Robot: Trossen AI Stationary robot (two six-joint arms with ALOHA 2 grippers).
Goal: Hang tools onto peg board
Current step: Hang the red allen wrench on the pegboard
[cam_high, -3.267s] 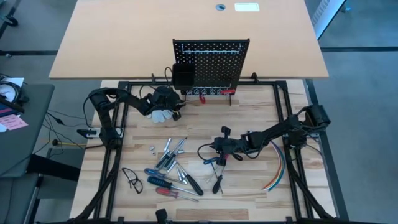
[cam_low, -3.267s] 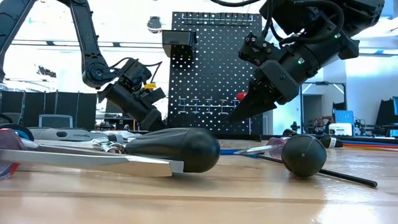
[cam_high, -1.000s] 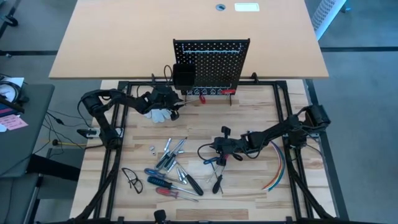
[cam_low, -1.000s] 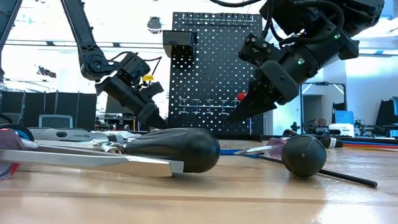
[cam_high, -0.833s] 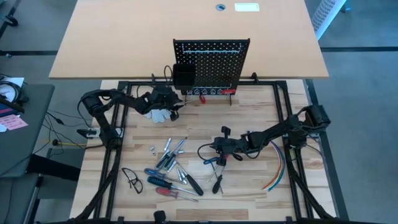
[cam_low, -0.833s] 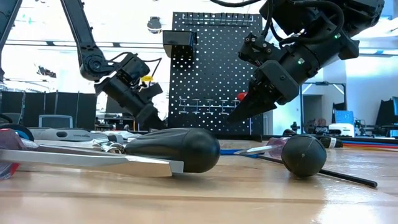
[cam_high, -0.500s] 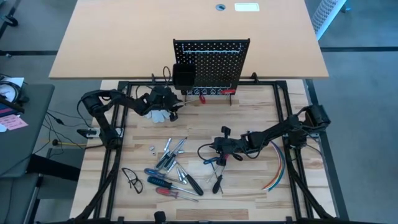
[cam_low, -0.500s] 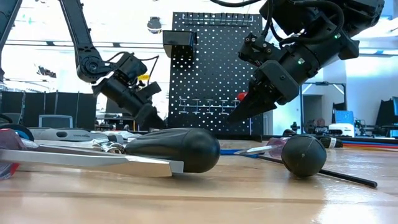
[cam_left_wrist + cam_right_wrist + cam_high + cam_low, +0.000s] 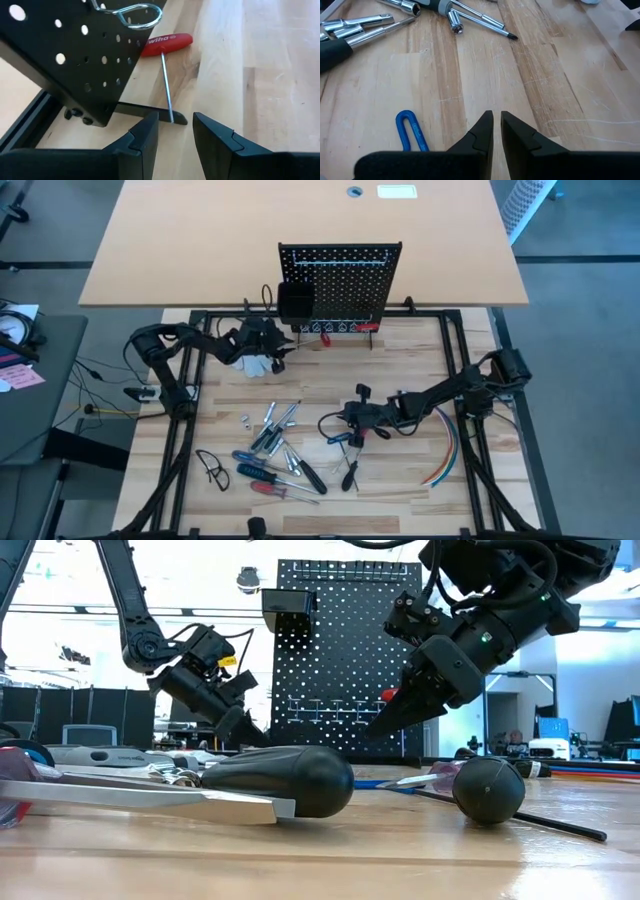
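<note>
The peg board (image 9: 345,280) stands upright at the table's far edge, with a black bin (image 9: 293,302) on its left side. My left gripper (image 9: 175,122) hovers open in front of the board's left foot. A red T-handle key (image 9: 167,42) lies on the table before it, and its thin shaft ends between my fingertips; I cannot tell if they touch. Most tools lie in a heap (image 9: 275,445) at the near left. My right gripper (image 9: 496,120) hangs shut above bare wood right of the heap, with nothing in it. A blue loop-handled tool (image 9: 410,131) lies beside it.
A white glove (image 9: 262,363) lies under my left arm. Black glasses (image 9: 212,468) lie at the near left, and coloured cables (image 9: 445,450) curve along the right side. A wire hook (image 9: 137,12) sticks out of the board. A black-handled screwdriver (image 9: 280,780) lies near the front edge.
</note>
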